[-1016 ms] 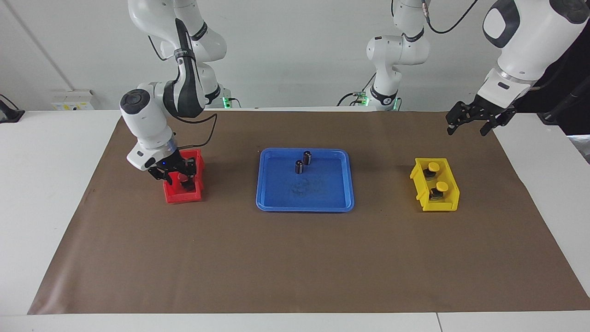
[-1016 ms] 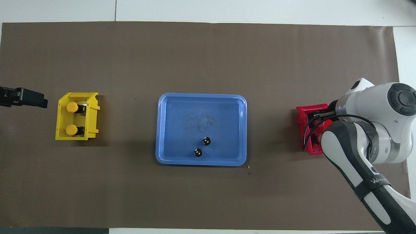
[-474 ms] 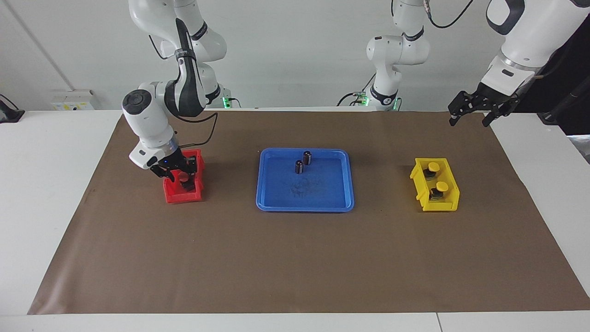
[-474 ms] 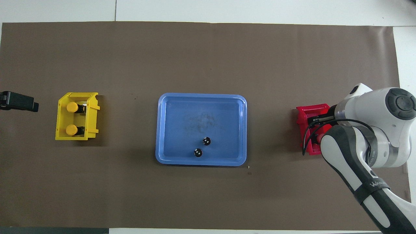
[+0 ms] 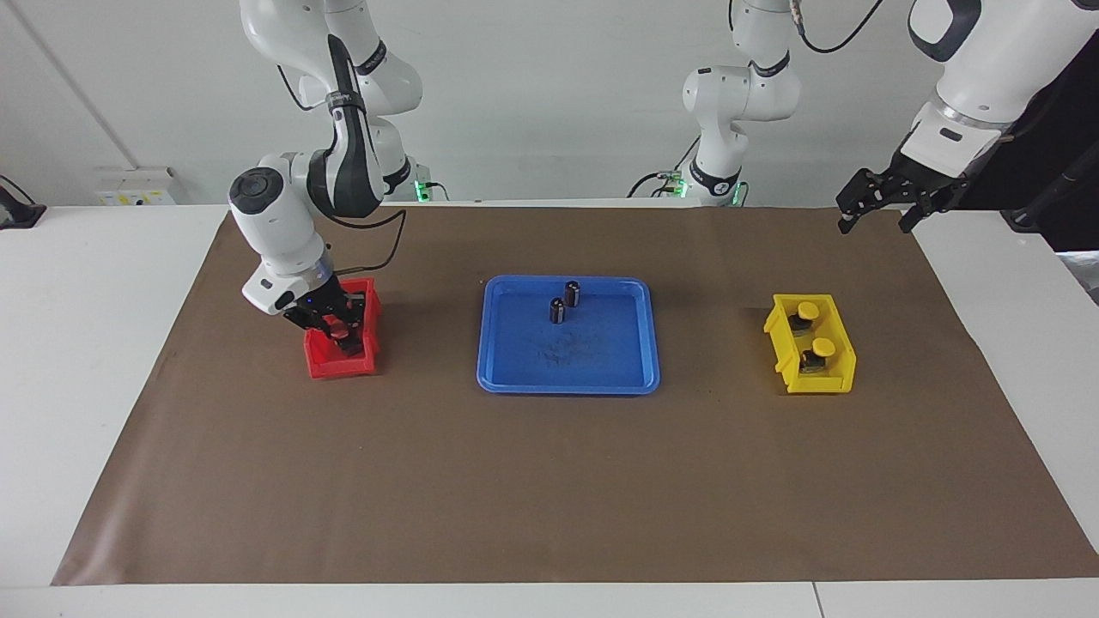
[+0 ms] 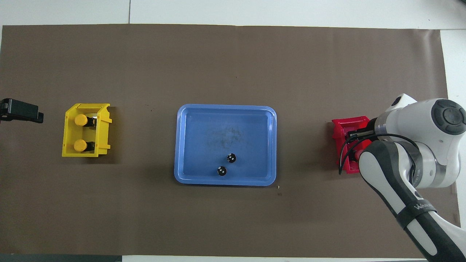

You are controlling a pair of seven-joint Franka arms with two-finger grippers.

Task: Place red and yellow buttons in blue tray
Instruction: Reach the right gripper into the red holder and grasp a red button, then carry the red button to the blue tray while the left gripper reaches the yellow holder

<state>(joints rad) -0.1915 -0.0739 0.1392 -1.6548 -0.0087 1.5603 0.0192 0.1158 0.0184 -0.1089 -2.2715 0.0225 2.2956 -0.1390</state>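
Observation:
The blue tray [image 5: 601, 356] [image 6: 204, 138] lies mid-table. Two yellow buttons [image 5: 806, 310] [image 5: 823, 347] stand in the yellow bin [image 5: 837, 378], also seen from overhead [image 6: 80, 119] [image 6: 79, 145]. My right gripper [image 5: 335, 328] is down in the red bin [image 5: 339, 369] [image 6: 340, 127], shut on a red button [image 5: 342, 331] just above the bin floor. The arm hides part of the bin, but another red button shows beside the gripper. My left gripper [image 5: 876, 223] [image 6: 22, 111] is open and empty, raised over the mat's edge at the left arm's end.
Two dark capless cylinders [image 5: 573, 293] [image 5: 557, 310] stand in the tray near its rim nearest the robots, also seen from overhead [image 6: 231, 158] [image 6: 221, 171]. A brown mat [image 5: 549, 481] covers the table.
My right gripper has closed further within the red bin with the red button between its fingers. My left gripper has barely moved.

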